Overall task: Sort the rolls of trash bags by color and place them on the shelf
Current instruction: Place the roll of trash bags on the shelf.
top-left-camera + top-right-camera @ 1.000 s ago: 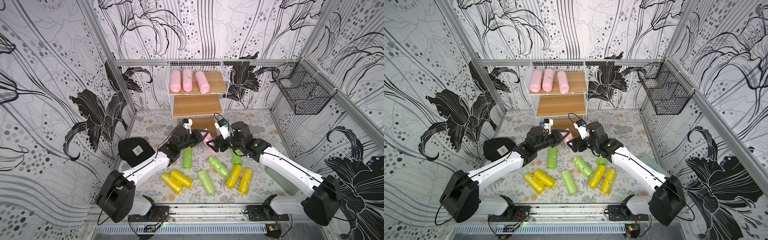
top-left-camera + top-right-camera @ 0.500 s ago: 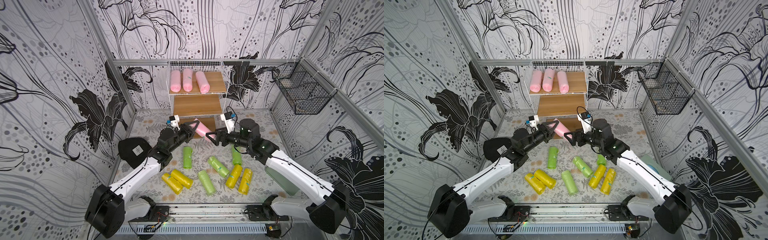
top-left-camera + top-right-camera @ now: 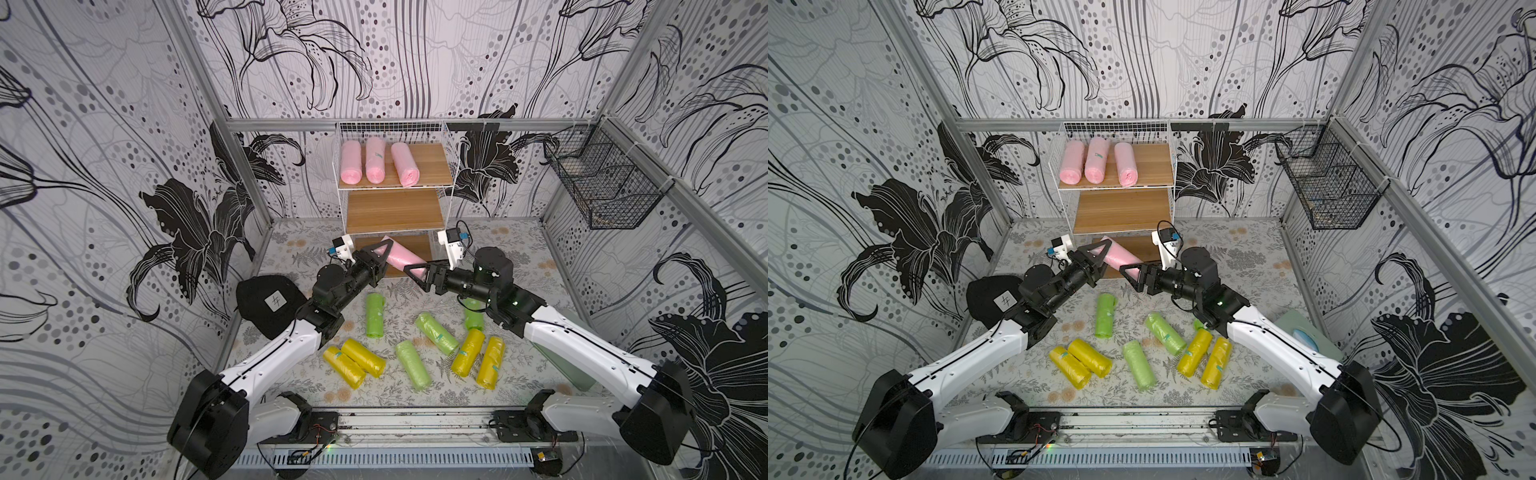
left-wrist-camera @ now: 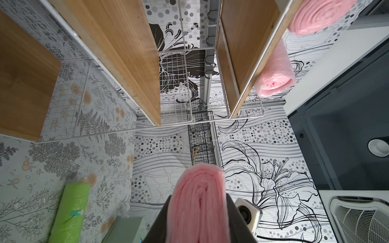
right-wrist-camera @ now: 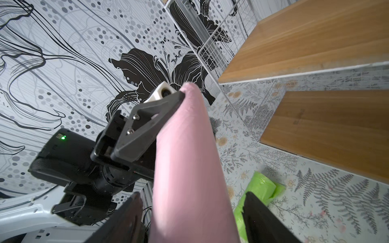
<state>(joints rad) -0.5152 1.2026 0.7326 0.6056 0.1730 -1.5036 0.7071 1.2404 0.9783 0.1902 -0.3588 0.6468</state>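
Jaws of the left gripper (image 3: 386,257) clench one end of a pink roll (image 3: 401,259), held slanted in the air before the lowest board of the shelf (image 3: 395,212); right gripper (image 3: 417,271) jaws stand parted around its other end, gaps both sides. Three pink rolls (image 3: 376,165) lie on the top board; green rolls (image 3: 375,316) and yellow rolls (image 3: 361,359) lie scattered on the floral mat (image 3: 307,249); lily-print walls (image 3: 124,166) enclose it, a black basket (image 3: 602,191) on one.
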